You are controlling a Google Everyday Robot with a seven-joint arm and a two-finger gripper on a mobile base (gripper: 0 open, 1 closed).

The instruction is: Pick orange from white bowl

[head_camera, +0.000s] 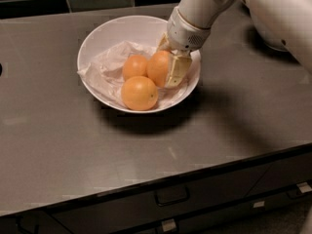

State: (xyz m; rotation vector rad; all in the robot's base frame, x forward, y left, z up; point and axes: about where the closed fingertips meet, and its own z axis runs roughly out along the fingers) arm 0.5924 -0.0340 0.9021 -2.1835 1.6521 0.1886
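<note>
The arm is made of smooth, glossy white shells with round shapes, and it gets narrower towards a white wrist. At the end of the wrist there is a grey-white collar with a small dark dotted patch on its near side. The gripper, at the right side of the bowl and closed on the orange, has flat fingers of pale yellow material.
</note>
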